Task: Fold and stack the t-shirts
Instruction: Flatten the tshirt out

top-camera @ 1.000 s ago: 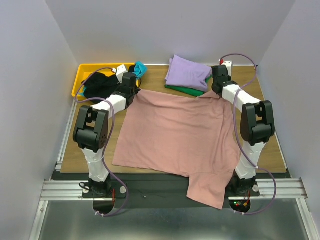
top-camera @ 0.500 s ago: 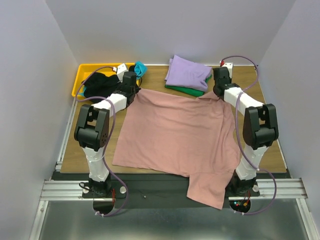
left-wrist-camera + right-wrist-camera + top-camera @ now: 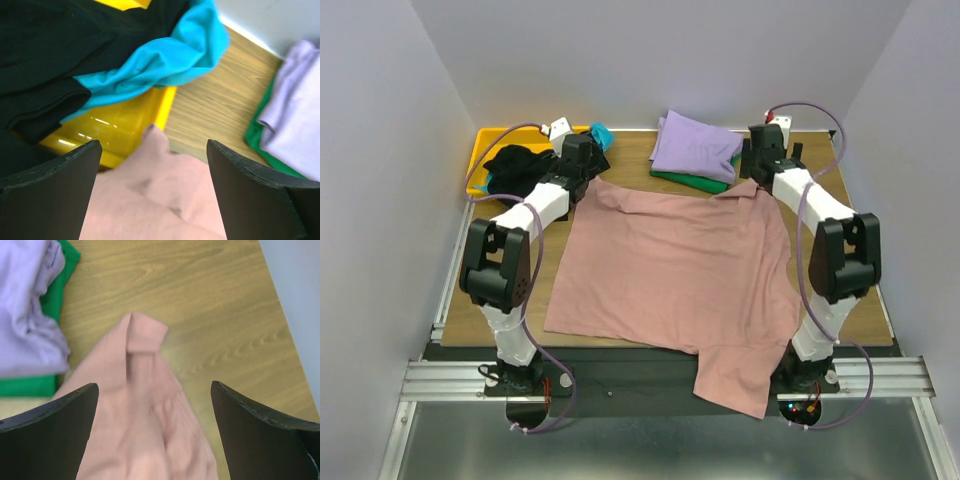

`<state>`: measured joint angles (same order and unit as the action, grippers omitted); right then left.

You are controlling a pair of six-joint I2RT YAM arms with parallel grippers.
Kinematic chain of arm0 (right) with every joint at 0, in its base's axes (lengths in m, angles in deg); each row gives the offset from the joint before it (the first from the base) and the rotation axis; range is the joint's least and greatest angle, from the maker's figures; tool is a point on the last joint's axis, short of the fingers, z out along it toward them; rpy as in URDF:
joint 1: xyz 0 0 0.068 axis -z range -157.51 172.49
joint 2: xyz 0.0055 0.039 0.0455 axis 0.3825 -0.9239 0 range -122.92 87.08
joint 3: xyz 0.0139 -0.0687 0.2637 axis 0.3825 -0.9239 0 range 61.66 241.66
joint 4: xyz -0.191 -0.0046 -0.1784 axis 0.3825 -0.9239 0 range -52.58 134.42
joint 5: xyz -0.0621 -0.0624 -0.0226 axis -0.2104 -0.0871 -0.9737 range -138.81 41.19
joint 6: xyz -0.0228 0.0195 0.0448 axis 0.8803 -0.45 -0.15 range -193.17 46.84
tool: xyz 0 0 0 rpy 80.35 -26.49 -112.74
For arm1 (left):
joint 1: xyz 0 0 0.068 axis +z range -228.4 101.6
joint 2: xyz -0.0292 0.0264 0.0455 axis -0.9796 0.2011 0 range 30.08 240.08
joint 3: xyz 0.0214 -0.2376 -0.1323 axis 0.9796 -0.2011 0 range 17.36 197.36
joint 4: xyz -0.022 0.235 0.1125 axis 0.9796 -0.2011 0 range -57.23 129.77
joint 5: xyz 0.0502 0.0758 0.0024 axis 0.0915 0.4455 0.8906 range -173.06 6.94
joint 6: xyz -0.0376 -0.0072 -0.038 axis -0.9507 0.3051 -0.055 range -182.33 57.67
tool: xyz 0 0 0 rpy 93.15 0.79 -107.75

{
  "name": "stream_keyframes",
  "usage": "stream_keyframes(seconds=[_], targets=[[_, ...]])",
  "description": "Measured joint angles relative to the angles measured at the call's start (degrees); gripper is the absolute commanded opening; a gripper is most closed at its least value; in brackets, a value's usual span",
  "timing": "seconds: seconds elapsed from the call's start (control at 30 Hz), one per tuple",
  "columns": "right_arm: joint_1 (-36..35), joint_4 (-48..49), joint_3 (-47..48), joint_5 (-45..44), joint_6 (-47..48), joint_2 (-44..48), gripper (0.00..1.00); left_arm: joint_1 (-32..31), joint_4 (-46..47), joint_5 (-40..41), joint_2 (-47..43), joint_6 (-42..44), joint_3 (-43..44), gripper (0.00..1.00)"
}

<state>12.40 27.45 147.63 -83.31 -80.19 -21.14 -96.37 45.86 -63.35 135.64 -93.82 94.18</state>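
Observation:
A dusty-pink t-shirt [image 3: 670,270] lies spread flat across the table, one sleeve hanging over the near edge. My left gripper [image 3: 588,165] hovers over its far left corner [image 3: 155,145], jaws wide open, nothing held. My right gripper [image 3: 760,172] stands open over the far right corner [image 3: 145,335], which is creased and lies free on the wood. A folded lavender t-shirt [image 3: 695,145] rests on a green one [image 3: 695,180] at the back. Black [image 3: 515,165] and teal [image 3: 165,60] t-shirts lie in and over the bin.
The yellow plastic bin [image 3: 480,160] sits at the back left corner, its rim [image 3: 125,130] just beyond the pink corner. Grey walls close in the left, right and back. Bare wood [image 3: 225,315] shows to the right of the right gripper.
Both grippers have opened and let go of the pink t-shirt's far corners, which now lie on the table. Both arms have risen slightly.

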Motion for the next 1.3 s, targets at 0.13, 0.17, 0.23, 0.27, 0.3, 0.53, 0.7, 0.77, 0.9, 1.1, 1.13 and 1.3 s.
stream_keyframes(seconds=[0.13, 0.17, 0.23, 0.27, 0.3, 0.53, 0.7, 0.77, 0.9, 1.1, 1.13, 1.3], targets=[[0.0, -3.5, -7.4, 6.0, -5.5, 11.8, 1.0, -1.6, -0.4, -1.0, -8.1, -0.1, -3.5, 0.98], [0.0, -3.8, -9.2, 7.3, -6.7, 14.2, 1.0, -2.0, -0.4, -1.2, -10.5, -0.3, -4.8, 0.98], [0.0, -4.6, -15.4, 11.3, -10.3, 20.7, 1.0, -3.0, 0.2, -1.6, -15.8, -0.6, -8.6, 0.98], [0.0, -5.3, -18.2, 12.6, -11.7, 23.5, 1.0, -3.5, 0.2, -1.7, -19.4, -0.9, -11.3, 0.99], [0.0, -6.2, -21.2, 14.4, -13.7, 25.9, 1.0, -3.9, 0.7, -1.9, -21.7, -1.0, -13.3, 0.98], [2.4, -9.4, -30.4, 19.5, -20.7, 26.0, 1.0, -4.9, 0.8, -2.9, -32.3, -3.6, -29.3, 0.98], [7.0, -9.3, -30.1, 22.1, -21.8, 21.0, 1.0, -4.9, -0.2, -2.6, -36.8, -5.9, -38.1, 0.98], [8.5, -8.5, -29.5, 23.8, -22.3, 17.6, 1.0, -4.9, -0.2, -2.5, -37.1, -6.5, -39.1, 0.98], [10.4, -7.1, -29.0, 25.5, -23.0, 13.0, 1.0, -4.9, 0.7, -2.6, -36.6, -7.0, -39.5, 0.98], [14.1, -4.6, -25.0, 26.2, -23.4, 8.4, 1.0, -4.8, 1.7, -2.1, -32.4, -7.2, -39.5, 0.98], [14.6, -4.7, -24.2, 26.2, -23.4, 7.8, 1.0, -4.8, 1.7, -2.0, -31.9, -7.2, -39.5, 0.98], [16.4, -4.5, -18.2, 26.2, -22.1, 2.6, 1.0, -4.8, 1.5, -1.3, -31.3, -7.4, -39.4, 0.98]])
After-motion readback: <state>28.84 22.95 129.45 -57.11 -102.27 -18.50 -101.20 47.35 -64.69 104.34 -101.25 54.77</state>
